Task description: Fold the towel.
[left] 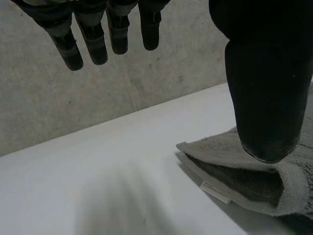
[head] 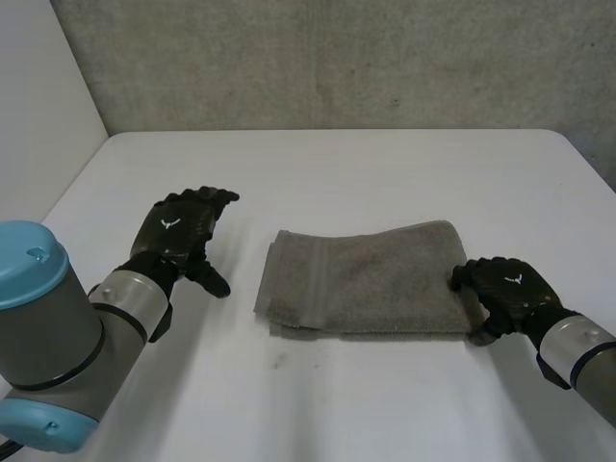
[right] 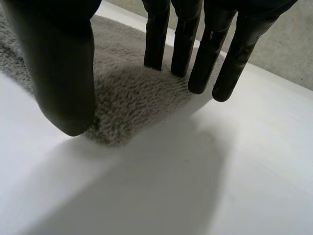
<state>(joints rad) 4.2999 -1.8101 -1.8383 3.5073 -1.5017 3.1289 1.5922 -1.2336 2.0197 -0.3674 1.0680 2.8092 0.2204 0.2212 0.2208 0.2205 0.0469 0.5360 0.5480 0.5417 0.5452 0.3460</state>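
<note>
left wrist view: white tag on towel

Towel: lies folded on the worktop, right of centre.
Left robot hand: left of the towel — apart from it, over bare worktop.
Right robot hand: at the towel's right end — fingertips on the cloth near its front corner.

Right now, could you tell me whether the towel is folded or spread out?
Folded. The towel lies as a compact rectangle, and the left wrist view shows layers stacked at its end.
</note>
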